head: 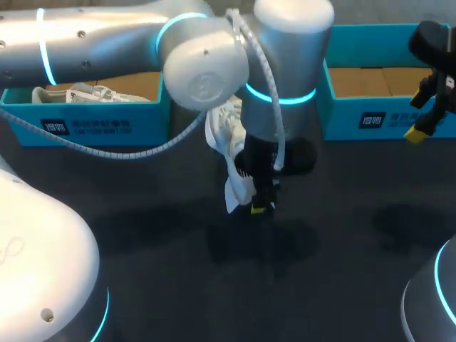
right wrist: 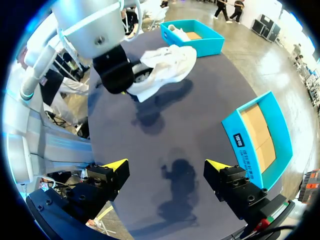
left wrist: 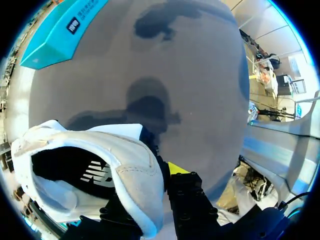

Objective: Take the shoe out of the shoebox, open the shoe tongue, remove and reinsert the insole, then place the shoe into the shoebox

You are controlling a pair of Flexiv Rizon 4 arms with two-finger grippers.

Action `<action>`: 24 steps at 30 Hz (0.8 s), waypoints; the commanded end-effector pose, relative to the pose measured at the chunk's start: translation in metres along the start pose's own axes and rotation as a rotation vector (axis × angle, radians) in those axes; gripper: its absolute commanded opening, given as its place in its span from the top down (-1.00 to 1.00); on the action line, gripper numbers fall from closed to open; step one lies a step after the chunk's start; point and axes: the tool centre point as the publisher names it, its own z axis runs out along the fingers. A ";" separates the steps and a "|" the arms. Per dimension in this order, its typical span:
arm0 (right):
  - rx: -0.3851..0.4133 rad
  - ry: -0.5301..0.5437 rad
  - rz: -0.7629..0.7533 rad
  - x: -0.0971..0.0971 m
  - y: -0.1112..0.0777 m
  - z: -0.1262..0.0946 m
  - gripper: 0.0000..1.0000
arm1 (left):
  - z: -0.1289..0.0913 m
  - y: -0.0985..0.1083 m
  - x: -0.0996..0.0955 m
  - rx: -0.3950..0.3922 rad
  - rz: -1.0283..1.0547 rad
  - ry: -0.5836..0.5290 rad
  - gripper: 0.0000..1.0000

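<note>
Where the left arm ends over the middle of the bench point(head: 142, 235) in the head view, the left end effector point(head: 260, 205) is closed on a white shoe point(head: 229, 153). The shoe hangs clear of the bench surface, between the two boxes. The left box point(head: 92, 127), teal, sits at the far left and holds a second shoe point(head: 78, 93). The right box point(head: 377, 117), teal with a brown interior, sits at the far right. The right end effector point(head: 426, 121) is positioned over the right box's near wall.

In the left wrist view, the shoe point(left wrist: 100, 170) lies against the end effector body, opening towards the camera. One yellow fingertip point(left wrist: 177, 167) shows just beside the shoe's edge; the other is hidden. The right box point(left wrist: 57, 31) lies well ahead.

In the right wrist view, the right end effector point(right wrist: 166, 165) is wide open and holds nothing. The shoe point(right wrist: 167, 62) is held aloft ahead, its shadow on the bench point(right wrist: 200, 100) beneath. The right box point(right wrist: 262, 135) lies beside the fingers.
</note>
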 end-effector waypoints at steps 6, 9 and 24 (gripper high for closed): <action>0.005 0.003 0.002 -0.002 0.002 0.000 -1.00 | -0.065 0.029 -0.003 0.073 -0.006 -0.023 1.00; 0.005 0.003 0.002 -0.002 0.002 0.000 -1.00 | -0.076 0.033 -0.004 0.075 -0.017 -0.040 1.00; 0.005 0.003 0.002 -0.002 0.002 0.000 -1.00 | -0.085 0.034 -0.002 0.066 -0.036 -0.063 1.00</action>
